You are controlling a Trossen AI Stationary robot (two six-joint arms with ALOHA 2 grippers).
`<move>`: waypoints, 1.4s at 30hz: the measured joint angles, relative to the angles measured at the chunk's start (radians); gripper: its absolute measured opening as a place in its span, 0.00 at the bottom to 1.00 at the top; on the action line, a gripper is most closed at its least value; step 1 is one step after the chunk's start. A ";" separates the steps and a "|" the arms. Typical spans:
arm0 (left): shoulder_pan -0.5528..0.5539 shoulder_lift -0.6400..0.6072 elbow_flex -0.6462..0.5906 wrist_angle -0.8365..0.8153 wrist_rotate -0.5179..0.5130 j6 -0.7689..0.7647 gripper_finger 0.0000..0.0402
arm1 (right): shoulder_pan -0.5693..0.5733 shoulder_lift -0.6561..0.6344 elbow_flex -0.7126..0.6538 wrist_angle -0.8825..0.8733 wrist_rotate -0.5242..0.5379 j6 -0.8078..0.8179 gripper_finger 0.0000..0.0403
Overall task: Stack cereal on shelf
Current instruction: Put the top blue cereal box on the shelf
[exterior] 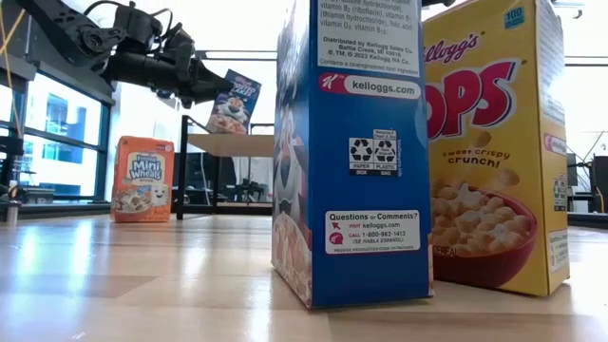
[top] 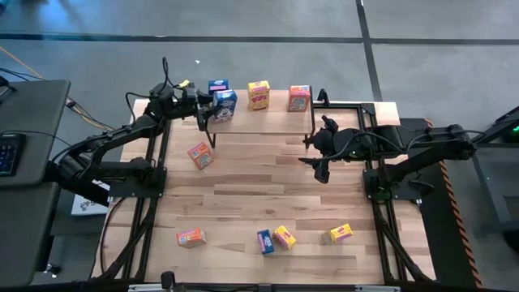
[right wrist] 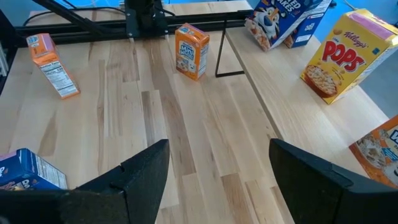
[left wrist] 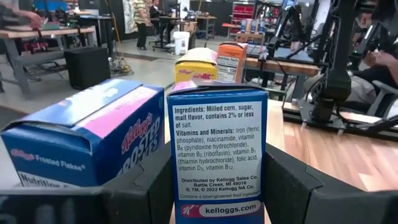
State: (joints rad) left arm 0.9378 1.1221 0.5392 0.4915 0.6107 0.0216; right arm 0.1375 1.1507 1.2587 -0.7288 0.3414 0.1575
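From above, a narrow light-wood shelf (top: 349, 109) on thin black legs stands along the far side of the big wooden table (top: 243, 203). On the shelf sit a small blue cardboard cereal box (top: 218, 85), a yellow cereal box (top: 259, 94) and an orange cereal box (top: 298, 98). The left gripper (top: 209, 112) is over the left end of the shelf and is closed on a second blue cereal box (top: 225, 105). The right gripper (top: 315, 154) is over the table just in front of the shelf, with its fingers apart and nothing in them. An orange box (top: 199, 154) stands on the table in front of the left end of the shelf. Near the front edge lie another orange box (top: 190, 237), a blue box (top: 265, 241) touching a yellow box (top: 284, 237), and one more yellow box (top: 340, 234).

From table height, the blue box and the yellow box fill the front. Far behind them the left gripper holds its blue box tilted above the shelf top.

In the left wrist view, the dark fingers (left wrist: 134, 186) squeeze the held blue box on both sides. The other blue box is just beside it.

In the right wrist view, the two dark fingers (right wrist: 143, 171) are wide apart above bare wood.
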 joint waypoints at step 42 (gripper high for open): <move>-0.001 -0.017 0.029 -0.024 -0.005 -0.064 0.69 | 0.000 0.000 0.000 0.000 -0.001 0.000 0.67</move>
State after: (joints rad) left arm 0.9371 1.1050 0.5678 0.4678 0.6052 -0.0422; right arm 0.1375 1.1507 1.2587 -0.7292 0.3408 0.1570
